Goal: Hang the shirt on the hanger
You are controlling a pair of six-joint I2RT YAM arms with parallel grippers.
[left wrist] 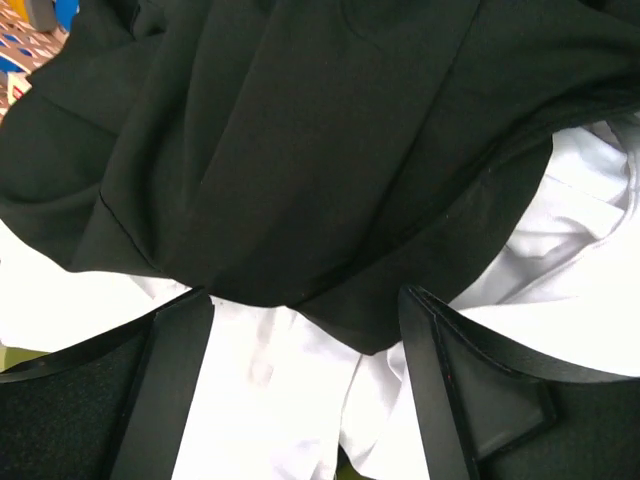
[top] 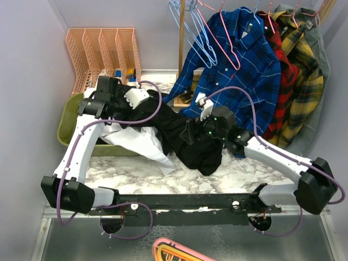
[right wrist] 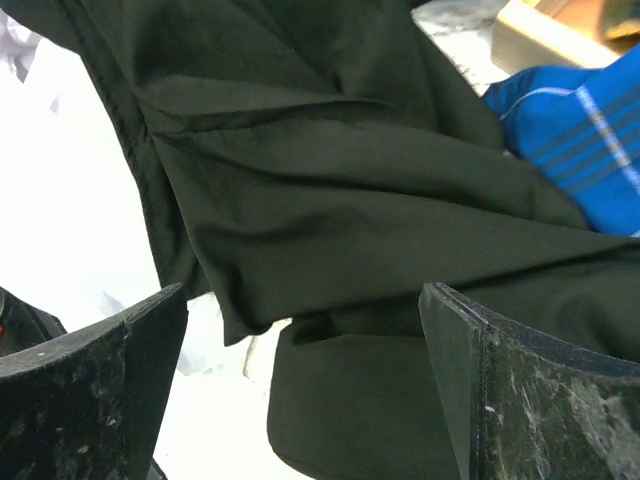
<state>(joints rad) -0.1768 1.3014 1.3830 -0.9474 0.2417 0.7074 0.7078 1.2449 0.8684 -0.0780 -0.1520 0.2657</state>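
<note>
My left claw [left wrist: 305, 297] and right claw [right wrist: 305, 292] both stand spread over the black shirt [top: 182, 133]. It lies crumpled on the worktop [top: 244, 169] atop a white garment [top: 138, 142]. The pink hanger [top: 218, 38] hangs behind.

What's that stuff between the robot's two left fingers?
In the left wrist view, the white garment fills most of the gap between the open left fingers. The black shirt dips its lower edge in at the top.
</note>
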